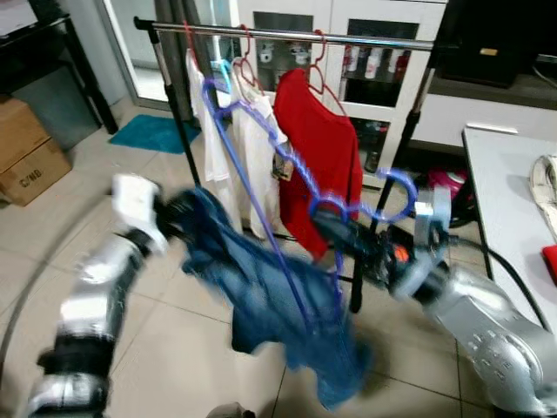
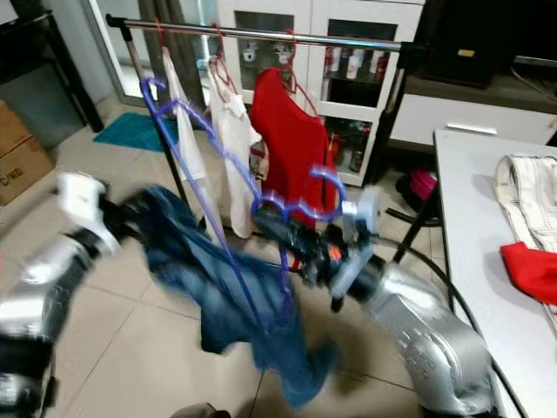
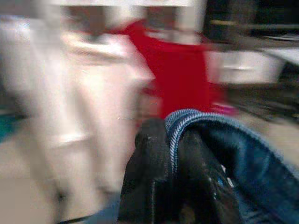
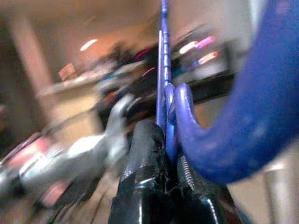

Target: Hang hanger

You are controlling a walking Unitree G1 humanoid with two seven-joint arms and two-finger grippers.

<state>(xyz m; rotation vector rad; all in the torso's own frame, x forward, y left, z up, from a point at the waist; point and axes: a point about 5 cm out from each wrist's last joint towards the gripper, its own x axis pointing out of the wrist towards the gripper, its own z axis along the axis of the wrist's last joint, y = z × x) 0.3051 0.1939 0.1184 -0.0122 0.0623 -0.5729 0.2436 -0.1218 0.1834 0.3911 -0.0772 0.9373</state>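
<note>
A blue denim garment (image 1: 270, 305) hangs from my left gripper, and a blue plastic hanger is held tilted in front of the clothes rack. My right gripper (image 1: 335, 228) is shut on the hanger just below its hook (image 1: 400, 187); the right wrist view shows the fingers (image 4: 145, 154) clamped on the blue neck. My left gripper (image 1: 178, 213) is shut on the denim's edge (image 3: 175, 126) at the left. The rack's metal rail (image 1: 287, 35) runs above, with white shirts (image 1: 248, 148) and a red shirt (image 1: 318, 148) on red hangers.
A grey table (image 1: 505, 200) with folded cloths stands at the right. Cardboard boxes (image 1: 26, 148) and a teal mat (image 1: 152, 131) lie at the left on the tiled floor. A white glass-door cabinet (image 1: 365, 52) stands behind the rack.
</note>
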